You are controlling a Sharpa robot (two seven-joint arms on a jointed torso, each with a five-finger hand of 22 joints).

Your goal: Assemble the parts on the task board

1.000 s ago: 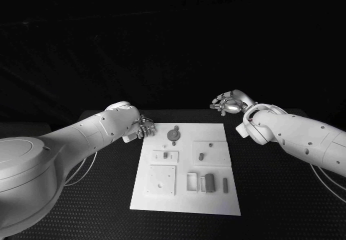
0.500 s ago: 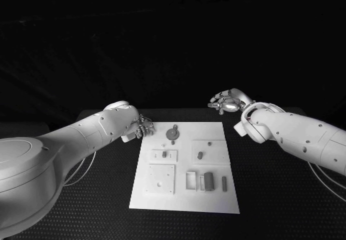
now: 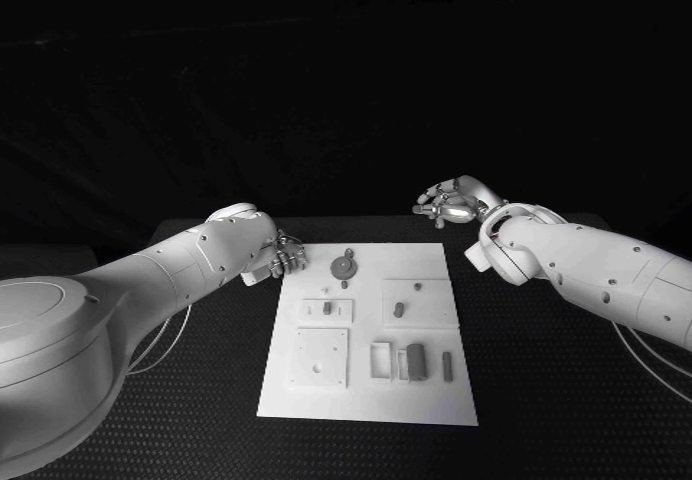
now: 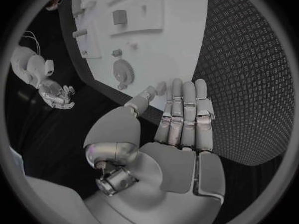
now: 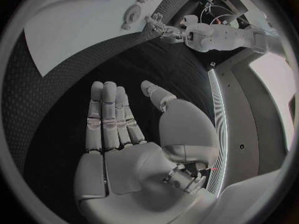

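board between both hands | left fingers empty, beside its edge | right fingers empty

A black table with a bumpy, dotted top stands in a very dark room. Behind it everything is black, like a dark curtain with soft folds.

A: The left hand in the head view, mid-left?
B: Mostly hidden behind its own forearm; only fingertips show.
A: The task board?
B: Cut off at the left wrist circle's upper rim.
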